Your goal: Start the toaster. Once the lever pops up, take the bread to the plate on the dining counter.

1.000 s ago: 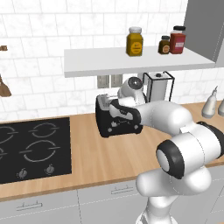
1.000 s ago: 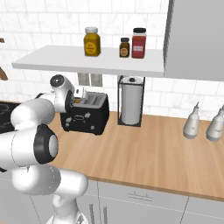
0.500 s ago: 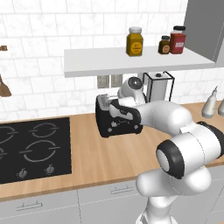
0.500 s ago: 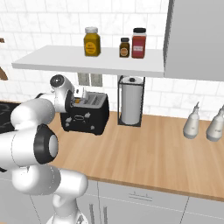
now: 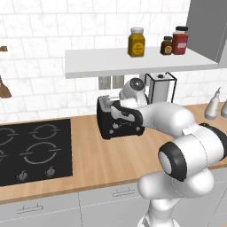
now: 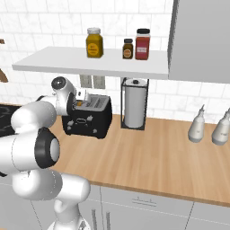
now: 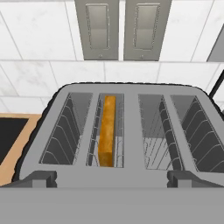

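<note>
On the table (image 6: 148,152), at 9 o'clock from the paper-towel roll (image 6: 134,109), stands the toaster (image 6: 88,118), against the tiled wall beneath the shelf (image 5: 133,62). Bread (image 7: 107,129) sits upright in its second slot from the left, seen from directly above. Whether the end effector is released or clenched, I cannot tell.

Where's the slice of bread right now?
The bread stands on edge in the toaster, second slot from the left in the hand view, below two wall outlets.
</note>
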